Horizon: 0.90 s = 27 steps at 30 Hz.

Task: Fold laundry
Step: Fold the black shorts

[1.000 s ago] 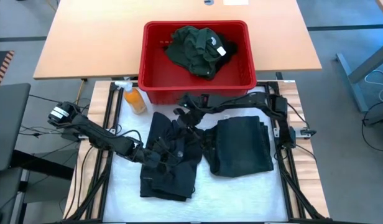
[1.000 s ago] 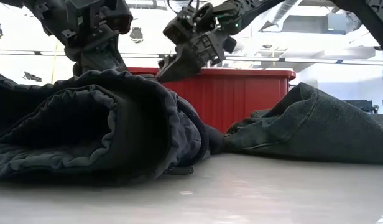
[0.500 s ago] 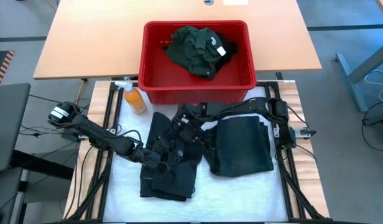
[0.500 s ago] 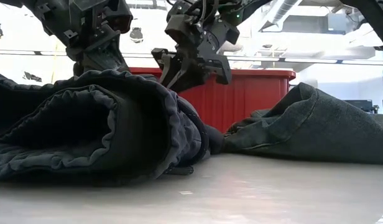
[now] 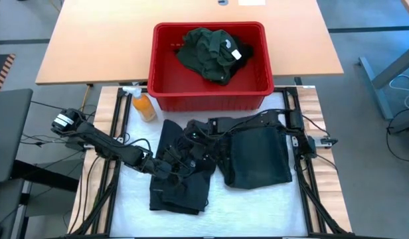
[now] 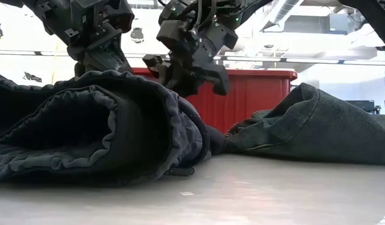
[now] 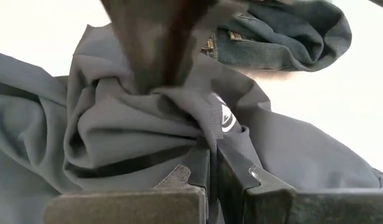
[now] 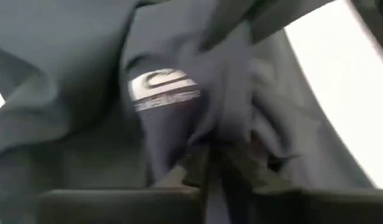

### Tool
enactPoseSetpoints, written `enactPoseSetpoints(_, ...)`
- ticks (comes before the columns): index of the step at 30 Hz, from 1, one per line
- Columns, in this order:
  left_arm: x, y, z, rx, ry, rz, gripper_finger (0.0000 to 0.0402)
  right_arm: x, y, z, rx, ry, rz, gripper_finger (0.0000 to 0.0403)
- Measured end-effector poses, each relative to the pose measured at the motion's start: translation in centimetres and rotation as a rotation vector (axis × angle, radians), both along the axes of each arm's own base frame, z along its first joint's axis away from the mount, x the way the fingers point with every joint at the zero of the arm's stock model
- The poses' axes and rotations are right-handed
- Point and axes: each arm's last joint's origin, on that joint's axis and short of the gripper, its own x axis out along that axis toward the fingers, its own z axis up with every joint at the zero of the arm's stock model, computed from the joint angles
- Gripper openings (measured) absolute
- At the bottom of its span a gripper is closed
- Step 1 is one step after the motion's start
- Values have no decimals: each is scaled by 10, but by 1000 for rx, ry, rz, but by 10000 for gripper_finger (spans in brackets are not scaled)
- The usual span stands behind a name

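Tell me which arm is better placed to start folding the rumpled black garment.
Probably the left. The left gripper is clamped on a bunched fold of the rumpled black garment near its middle. The right gripper is pinching cloth near the same garment's middle, reaching across past the folded dark garment.

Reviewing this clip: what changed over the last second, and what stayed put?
The right hand came down from near the red basket onto the black garment and closed on a fold of its cloth. The left hand stayed shut on the same garment, unmoved. The folded dark garment, the green shirt in the basket and the orange bottle did not move.
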Motion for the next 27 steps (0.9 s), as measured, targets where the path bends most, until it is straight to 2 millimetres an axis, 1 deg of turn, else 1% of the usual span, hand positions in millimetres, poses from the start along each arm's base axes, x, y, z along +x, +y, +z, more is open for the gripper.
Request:
enactPoseSetpoints(1, 0, 0, 0, -2, 0, 1, 0, 2, 0, 0, 8, -12, -13, 26)
enactPoseSetpoints(2, 0, 0, 0, -3, 0, 2, 0, 2, -3, 0, 18, -12, -31, 17)
enactPoseSetpoints(4, 0, -1, 2, -23, 11, 6, 0, 1, -8, 3, 36, -5, -80, 17)
enactPoseSetpoints(5, 0, -2, 4, -36, 22, 3, 0, 2, -11, 7, 32, -21, -108, 18)
enactPoseSetpoints(7, 0, -4, 10, -45, 59, -5, 0, -1, -16, 19, 16, -46, -170, 17)
enactPoseSetpoints(9, 0, -7, 17, -36, 104, -12, 0, 2, -20, 41, -12, -150, -270, 12)
enactPoseSetpoints(13, -5, -9, 38, 3, 175, 9, 0, 1, -16, 78, -18, -332, -462, 12)
enactPoseSetpoints(16, -8, -8, 58, 38, 159, 50, 0, 0, -11, 85, 23, -359, -463, 12)
enactPoseSetpoints(18, -9, -9, 72, 53, 131, 57, 0, -2, -8, 80, 47, -299, -459, 15)
enactPoseSetpoints(20, -9, -9, 80, 44, 110, 44, 0, -3, -6, 73, 33, -255, -442, 35)
enactPoseSetpoints(25, -8, -8, 78, -14, 143, 3, 0, -7, -12, 69, -104, -216, -369, 121)
enactPoseSetpoints(27, -8, -8, 79, -19, 140, 0, 0, -8, -14, 68, -133, -205, -357, 154)
